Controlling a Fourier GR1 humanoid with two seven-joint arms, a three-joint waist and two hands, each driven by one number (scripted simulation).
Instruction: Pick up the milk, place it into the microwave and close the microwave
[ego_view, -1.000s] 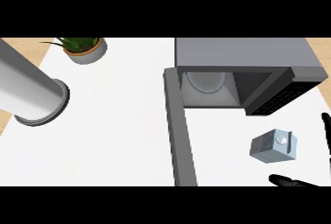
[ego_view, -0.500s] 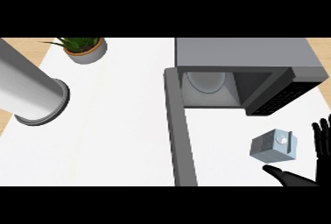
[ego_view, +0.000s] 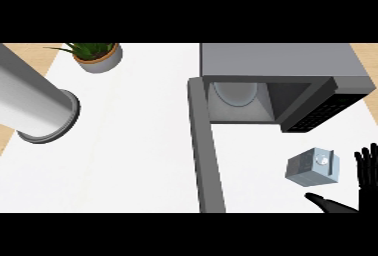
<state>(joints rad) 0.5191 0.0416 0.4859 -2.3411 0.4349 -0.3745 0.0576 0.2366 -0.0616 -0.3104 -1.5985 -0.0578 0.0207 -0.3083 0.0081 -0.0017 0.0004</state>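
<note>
Your right hand (ego_view: 363, 172) is spread, grasping nothing. The milk (ego_view: 313, 167) stands just left of it, between fingers and thumb, untouched. Microwave (ego_view: 280, 82) door hangs wide.

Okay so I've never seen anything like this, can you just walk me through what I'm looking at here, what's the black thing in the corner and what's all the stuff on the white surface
You are looking steeply down from a humanoid robot's head at a white kitchen counter. The black shape at the lower right is the robot's right hand, fingers straight and thumb spread, open beside a small grey milk carton but not holding it. The big grey box at the top is a microwave; its door is swung open toward the viewer, and a turntable plate shows inside. The grey cylinder at the left is an object standing on the counter on a round base. A potted plant stands at the far edge.
</note>
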